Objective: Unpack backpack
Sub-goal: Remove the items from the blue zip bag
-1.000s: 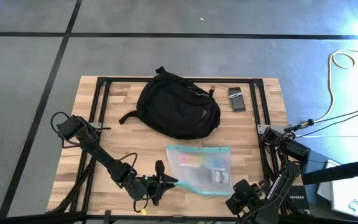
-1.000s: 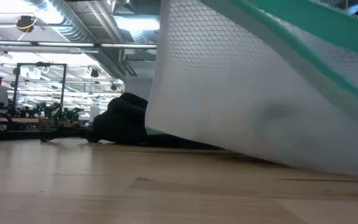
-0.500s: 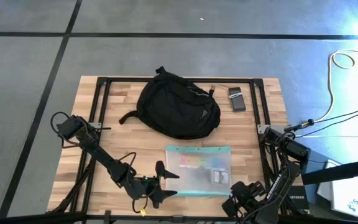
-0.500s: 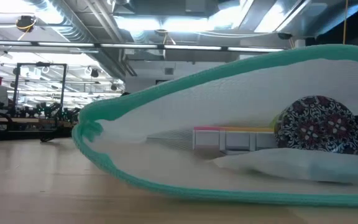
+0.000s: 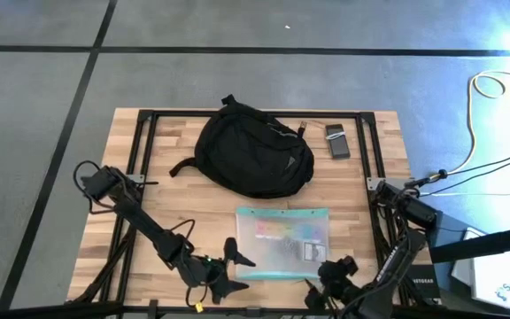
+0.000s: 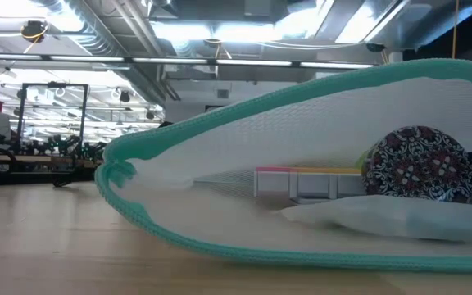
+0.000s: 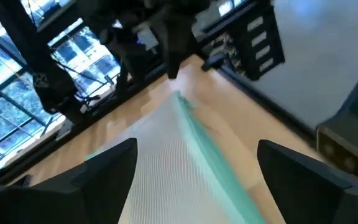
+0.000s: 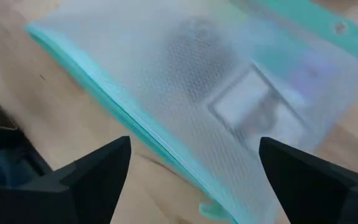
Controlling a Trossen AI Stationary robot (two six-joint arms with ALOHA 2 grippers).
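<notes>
Translucent, teal-edged pouch (image 5: 282, 241) now lies flat at the near edge of the desk (image 5: 171, 206), lowered from its tilted pose a second ago: one item is out. The black backpack (image 5: 253, 151) sits at the far centre. Left gripper (image 5: 234, 266) and right gripper (image 5: 319, 288) flank the pouch, both spread wide, holding nothing.

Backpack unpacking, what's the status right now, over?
Both tools open: left tool and right tool at the near corners of the teal-edged pouch, which lies flat. Backpack sits behind it, untouched. Nothing blocking.
</notes>
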